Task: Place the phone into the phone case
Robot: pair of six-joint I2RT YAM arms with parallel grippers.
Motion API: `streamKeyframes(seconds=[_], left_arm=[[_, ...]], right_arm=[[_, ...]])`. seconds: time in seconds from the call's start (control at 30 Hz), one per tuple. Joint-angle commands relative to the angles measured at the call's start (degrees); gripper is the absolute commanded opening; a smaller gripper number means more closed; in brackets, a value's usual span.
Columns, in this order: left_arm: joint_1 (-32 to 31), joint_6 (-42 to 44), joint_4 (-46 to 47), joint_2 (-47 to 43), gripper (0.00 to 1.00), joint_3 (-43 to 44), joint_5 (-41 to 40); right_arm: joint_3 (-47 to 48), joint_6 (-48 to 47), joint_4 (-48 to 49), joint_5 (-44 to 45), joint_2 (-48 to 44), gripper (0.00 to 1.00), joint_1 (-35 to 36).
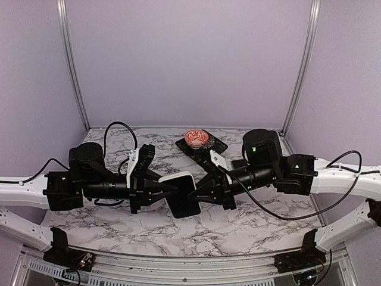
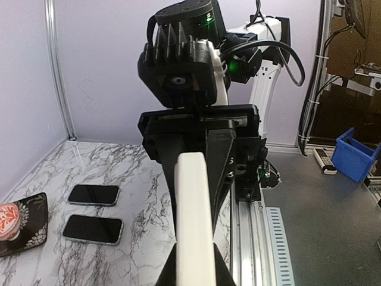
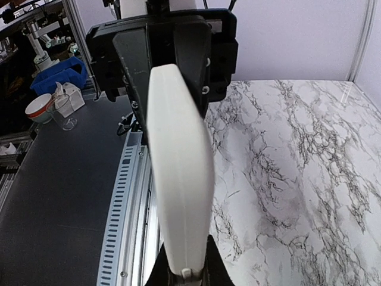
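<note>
A white phone case is held in the air over the middle of the table, between my two grippers. A dark flat face, which looks like the phone's screen, fills its lower part. My left gripper is shut on the case's left end. My right gripper is shut on its right end. In the left wrist view the case shows edge-on between my left gripper's jaws. In the right wrist view the case shows edge-on in my right gripper.
A black tray with a red patterned bowl lies at the back centre. Two dark phones lie on the marble table next to the tray. The table's front rail runs below the case.
</note>
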Motion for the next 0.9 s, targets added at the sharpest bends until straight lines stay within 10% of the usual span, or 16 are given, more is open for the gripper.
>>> streamKeyframes(seconds=[0.0,0.1,0.17,0.4,0.87], left_arm=[[-0.3,0.5,3.9,-2.1,0.00,2.2,-2.1],[-0.3,-0.5,3.6,-2.9,0.77,1.3,-12.1],[-0.2,-1.6,3.0,-3.7,0.98,0.6,-23.2],[1.4,-7.8,-7.2,-4.0,0.99,2.0,-52.8],[4.1,-13.0,-12.3,-6.6,0.99,0.0,-54.0]], right_arm=[[0.6,3.4,3.0,2.8,0.2,0.00,-1.1],[0.9,8.9,2.7,4.8,1.1,0.00,-5.4],[1.1,12.7,2.0,4.9,2.7,0.00,-8.9],[6.0,22.6,-3.9,2.5,15.7,0.00,-14.8],[17.2,30.9,0.1,-17.0,41.8,0.00,-24.2]])
